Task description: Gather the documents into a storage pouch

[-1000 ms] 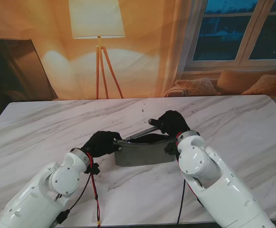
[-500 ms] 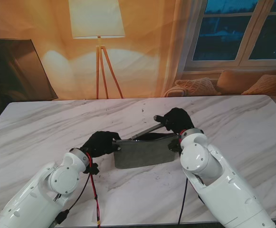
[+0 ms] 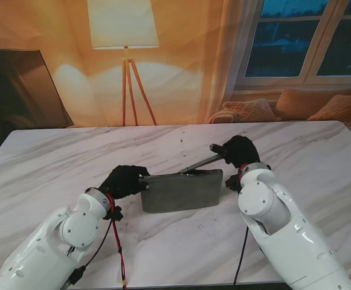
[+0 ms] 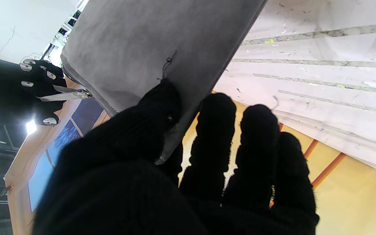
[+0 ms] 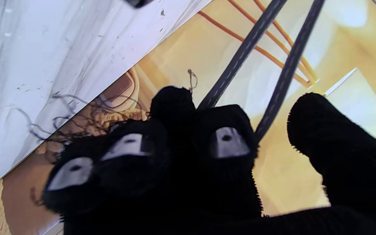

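The grey pouch (image 3: 181, 191) stands on the marble desk (image 3: 54, 163) near its middle, held between the two hands. Compared with one second ago, its flat side now faces more upward and looks larger, and the dark opening along its far edge, which was visible before, is now almost closed. Its left top corner is pinched by the left hand (image 3: 124, 181); the left wrist view shows the thumb (image 4: 162, 107) pressed on the grey fabric, the other fingers (image 4: 214, 137) behind the edge. This hand has stayed almost in the same place.

The right hand (image 3: 238, 150) is beyond the right corner of the pouch and has moved away from it to the right and farther from me. Its fingers are curled together around a thin grey strap (image 3: 200, 164), which runs tight from the pouch to the hand. In the right wrist view two dark bands (image 5: 237, 62) go out from the closed fingers (image 5: 227, 143).
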